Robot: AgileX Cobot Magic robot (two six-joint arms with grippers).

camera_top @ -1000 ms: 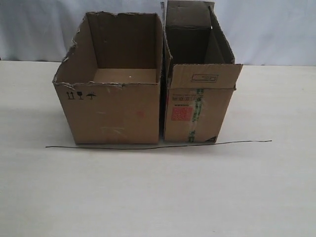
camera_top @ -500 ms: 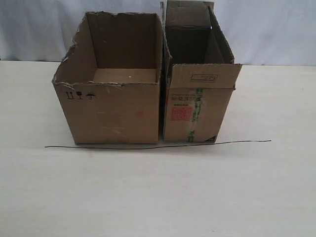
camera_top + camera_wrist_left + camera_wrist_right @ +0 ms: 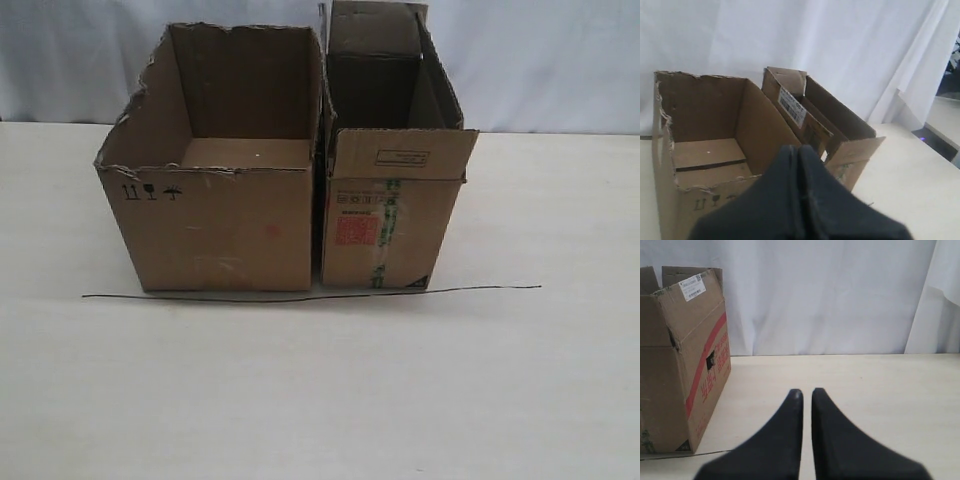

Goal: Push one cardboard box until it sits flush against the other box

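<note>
The wide cardboard box (image 3: pixel 220 230) with ragged torn edges stands on the table beside the narrower other box (image 3: pixel 385 225) with red print and green-striped tape. Only a thin dark slit separates their facing walls. No arm shows in the exterior view. In the left wrist view my left gripper (image 3: pixel 800 150) is shut and empty, hovering in front of the wide box (image 3: pixel 705 125) and the narrow box (image 3: pixel 840 115). My right gripper (image 3: pixel 807 392) is shut on nothing, over bare table to the side of the narrow box (image 3: pixel 685 365).
A thin dark wire (image 3: pixel 310 297) lies on the pale table (image 3: pixel 320 400) along the front of both boxes. A white curtain (image 3: pixel 550 60) hangs behind them.
Both boxes and the wire sit slightly further left in the exterior view than a second ago. The slit between the boxes looks the same.
</note>
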